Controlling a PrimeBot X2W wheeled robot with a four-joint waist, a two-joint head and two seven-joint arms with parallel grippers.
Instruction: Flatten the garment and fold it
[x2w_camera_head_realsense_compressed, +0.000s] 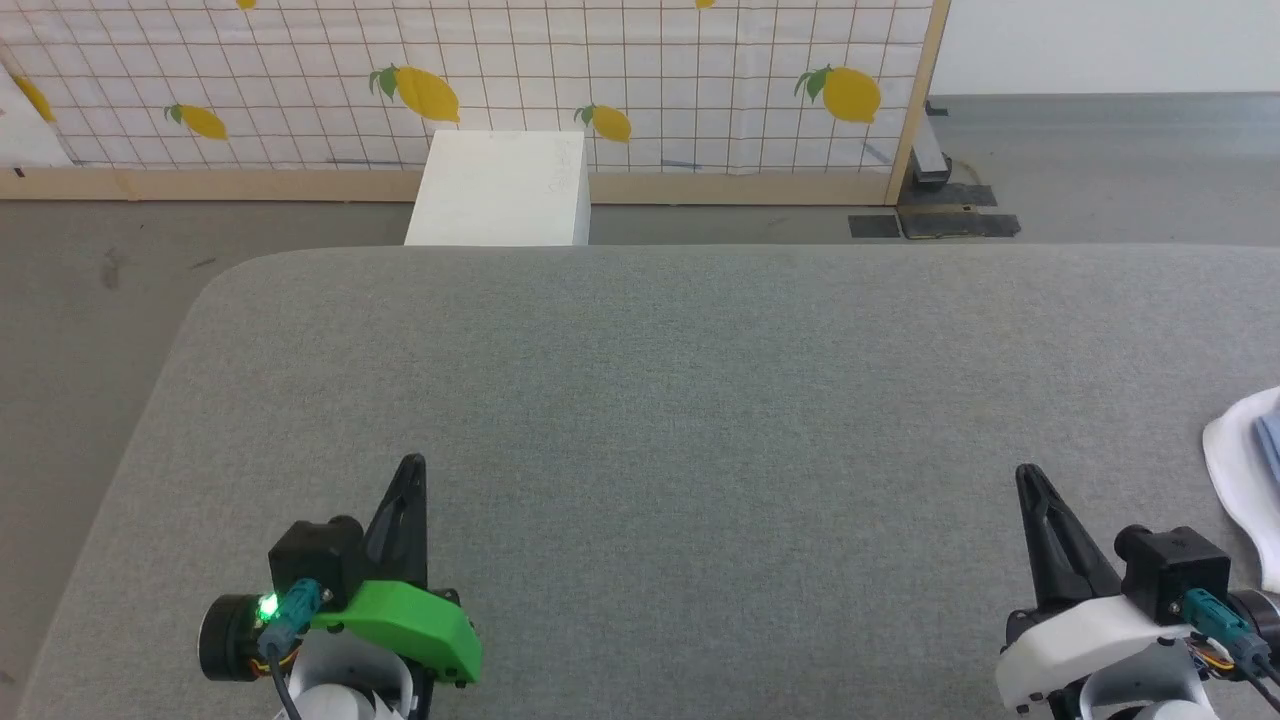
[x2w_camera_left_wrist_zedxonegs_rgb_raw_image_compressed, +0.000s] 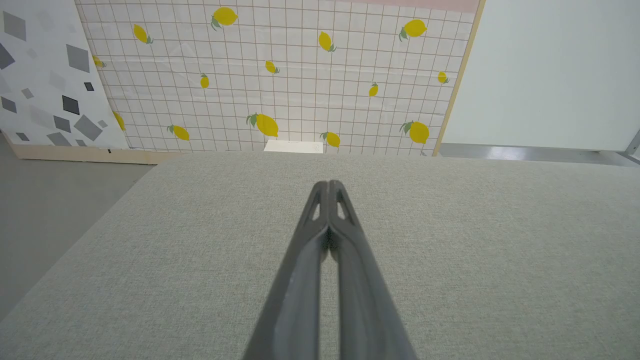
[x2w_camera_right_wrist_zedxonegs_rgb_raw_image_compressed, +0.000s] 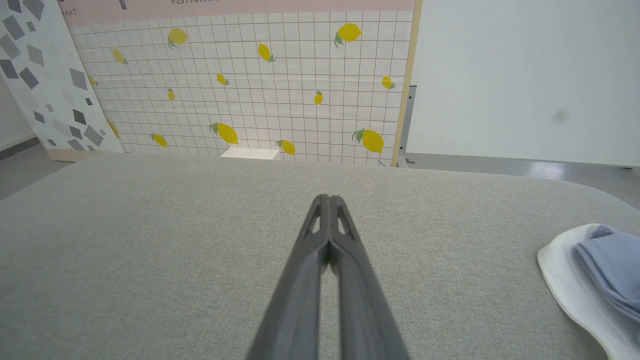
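Where lettering shows at all, it sits on the pink band along the top of the lemon-print panel (x2w_camera_right_wrist_zedxonegs_rgb_raw_image_compressed: 250, 75) beyond the table's far edge. One fragment reads "ANT"; a second line is cropped too hard to read with certainty. No writing on the garment can be made out at this size.

Item 1, garment (x2w_camera_head_realsense_compressed: 1240, 470): a heap at the table's right edge, toward its near side. A white section with a rounded outline lies flat on the cloth, with a bunched light-blue knit part (x2w_camera_right_wrist_zedxonegs_rgb_raw_image_compressed: 610, 265) on top of it. It runs partly out of the picture.

Item 2, right end effector (x2w_camera_head_realsense_compressed: 1028, 475): over the table's near edge, right side. Its dark fingers are pressed together tip to tip and hold nothing. The garment lies off to its right, near but apart from it.

Item 3, left end effector (x2w_camera_head_realsense_compressed: 410, 468): over the table's near edge, left side, well apart from the garment. Its fingers are closed against each other and it is empty.

Item 4, table (x2w_camera_head_realsense_compressed: 640, 380): grey woven covering, rounded far-left corner.

Item 5, white box (x2w_camera_head_realsense_compressed: 497, 190): on the floor, just beyond the table's far edge, against the panel.

Item 6, grey-diamond patterned panel (x2w_camera_left_wrist_zedxonegs_rgb_raw_image_compressed: 45, 75): beyond the table's far-left corner.
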